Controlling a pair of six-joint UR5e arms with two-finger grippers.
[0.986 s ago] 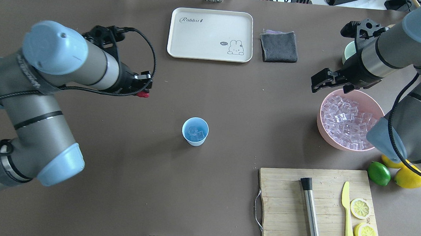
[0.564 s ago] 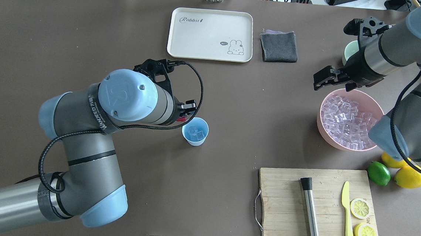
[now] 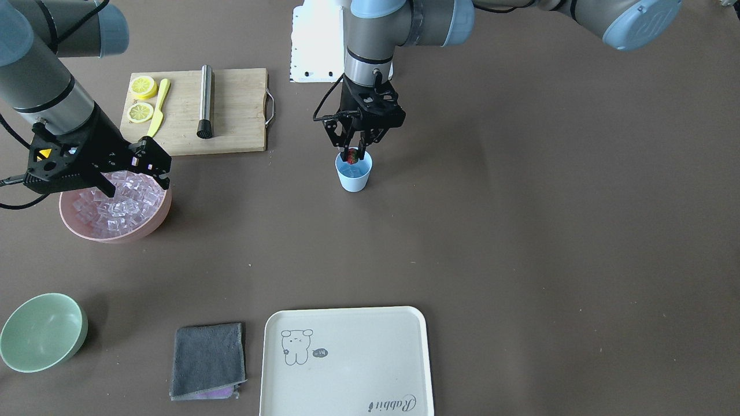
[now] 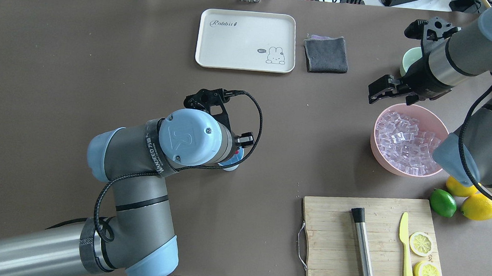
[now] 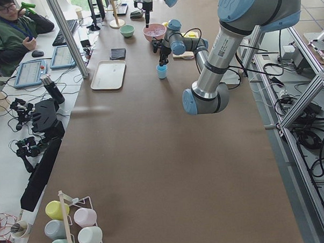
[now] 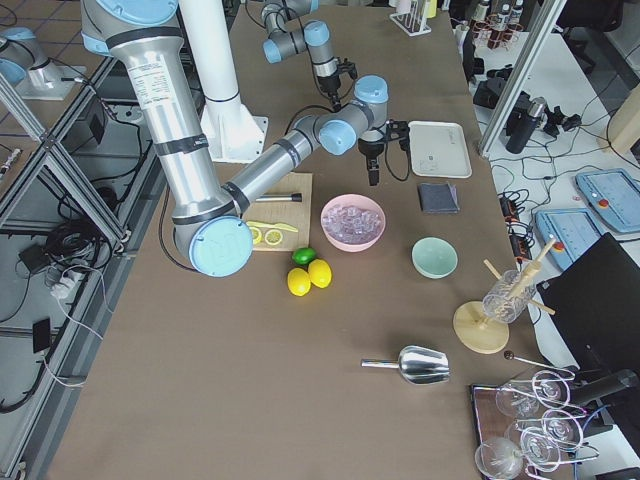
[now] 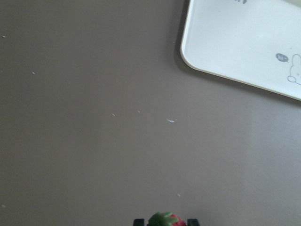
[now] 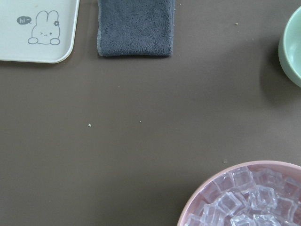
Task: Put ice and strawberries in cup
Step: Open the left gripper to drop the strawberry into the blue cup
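Note:
The light blue cup (image 3: 353,176) stands mid-table; in the overhead view only its rim (image 4: 231,166) shows under my left arm. My left gripper (image 3: 353,155) points straight down just above the cup's mouth. It is shut on the small red strawberry (image 3: 352,155), whose green cap shows between the fingertips in the left wrist view (image 7: 165,220). The ice (image 4: 405,142) fills the pink bowl (image 4: 439,125). My right gripper (image 4: 378,90) hovers at that bowl's far-left rim, open and empty. The ice also shows in the right wrist view (image 8: 244,202).
A white rabbit tray (image 4: 246,40) and a grey cloth (image 4: 326,54) lie at the far side. A pale green bowl (image 3: 40,340) stands past the pink bowl. A cutting board (image 4: 372,246) holds a muddler, a yellow knife and lemon slices. A lime (image 4: 443,203) and lemons lie beside it.
My left arm has swung right from the table's left side and now holds the strawberry over the cup. My right gripper has drifted slightly up and away at the pink bowl's rim.

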